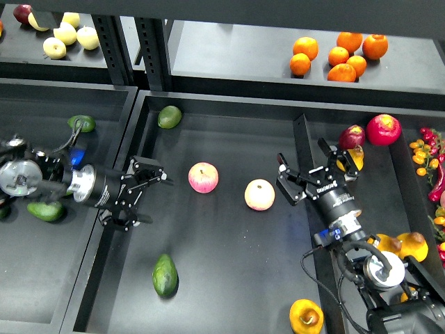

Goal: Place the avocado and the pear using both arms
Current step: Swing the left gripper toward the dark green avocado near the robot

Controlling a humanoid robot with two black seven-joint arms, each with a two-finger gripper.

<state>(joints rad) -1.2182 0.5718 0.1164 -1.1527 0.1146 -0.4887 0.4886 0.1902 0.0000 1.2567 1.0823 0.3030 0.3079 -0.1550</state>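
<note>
Dark green egg-shaped avocado (pixel 165 274) lies near, left-centre; lumpy yellow-orange pear (pixel 306 316) near right. Left gripper (pixel 147 194) and right gripper (pixel 306 169) both spread, empty. Both fruits likely smooth, firm; grasp across the midsection.

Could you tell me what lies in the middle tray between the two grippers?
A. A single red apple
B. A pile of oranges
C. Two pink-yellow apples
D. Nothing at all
C: two pink-yellow apples sit side by side on the middle tray, between the open left gripper and the open right gripper.
</note>
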